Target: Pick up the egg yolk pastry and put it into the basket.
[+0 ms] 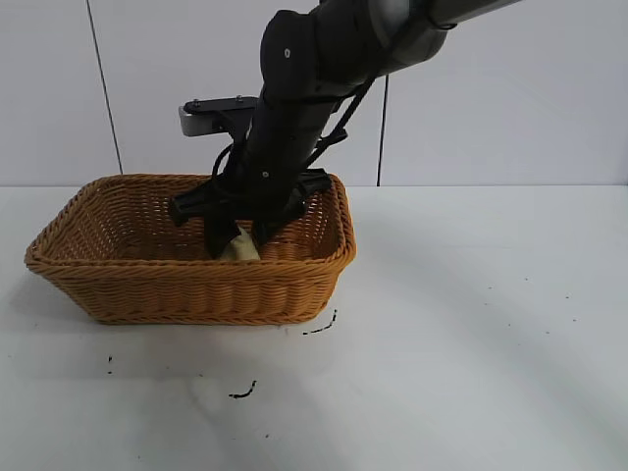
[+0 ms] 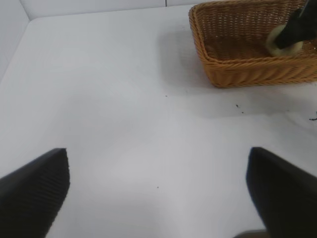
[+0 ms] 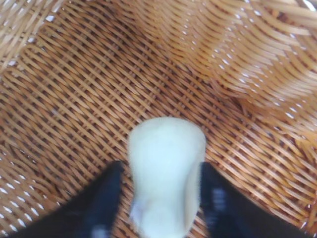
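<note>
Nearest me, on the white counter (image 1: pixel 471 324), I see a few small dark specks (image 1: pixel 242 392) in front of the basket (image 1: pixel 118 285); nothing carries readable writing. My right pincer (image 3: pixel 163 198) is inside the basket, opening around the egg yolk pastry (image 3: pixel 166 173), low over the woven floor. My left pincer (image 2: pixel 158 193) hangs wide apart over bare counter, well away.
</note>
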You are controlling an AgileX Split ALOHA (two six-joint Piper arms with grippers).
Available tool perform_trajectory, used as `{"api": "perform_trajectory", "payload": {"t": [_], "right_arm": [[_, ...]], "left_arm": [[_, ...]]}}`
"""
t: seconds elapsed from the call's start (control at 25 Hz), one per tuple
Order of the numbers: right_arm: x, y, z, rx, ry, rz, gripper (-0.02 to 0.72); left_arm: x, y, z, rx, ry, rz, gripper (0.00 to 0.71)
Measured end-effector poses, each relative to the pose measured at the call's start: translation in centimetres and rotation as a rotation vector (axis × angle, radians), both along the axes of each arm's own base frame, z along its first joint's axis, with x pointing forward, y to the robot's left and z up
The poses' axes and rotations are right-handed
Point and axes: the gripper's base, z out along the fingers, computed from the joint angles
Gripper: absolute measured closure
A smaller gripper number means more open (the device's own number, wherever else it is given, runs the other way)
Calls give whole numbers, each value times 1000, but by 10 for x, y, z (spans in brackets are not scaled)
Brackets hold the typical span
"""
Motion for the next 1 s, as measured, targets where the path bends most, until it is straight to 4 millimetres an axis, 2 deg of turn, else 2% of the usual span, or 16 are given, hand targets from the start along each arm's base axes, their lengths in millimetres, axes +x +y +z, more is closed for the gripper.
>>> {"api": "perform_trajectory", "payload": {"t": [0.08,0.2,0.36,0.48,0.56,0.64,0.84,0.96,1.0], "right_arm": [[-1,-1,6,-10,-6,6,77],[-4,-5,26,-21,-17,11,52],[-4,-9,72,-12,-27,-18,48],[3,-21,108,-3,-10,-85,48],[8,-31,121,-11,2,-115,48],[14,-45,130,-25,10,-147,48],[35,-90,130,-64,34,-246,48],[50,-131,129,-85,68,-336,48],[56,-151,128,-90,79,-378,48]], "left_arm": [[0,0,0,0,0,0,14],[0,0,0,0,0,0,14],[0,0,0,0,0,0,14],[0,0,0,0,0,0,14],[0,0,0,0,0,0,14],[0,0,0,0,0,0,14],[0,0,0,0,0,0,14],[0,0,0,0,0,0,14],[0,0,0,0,0,0,14]]}}
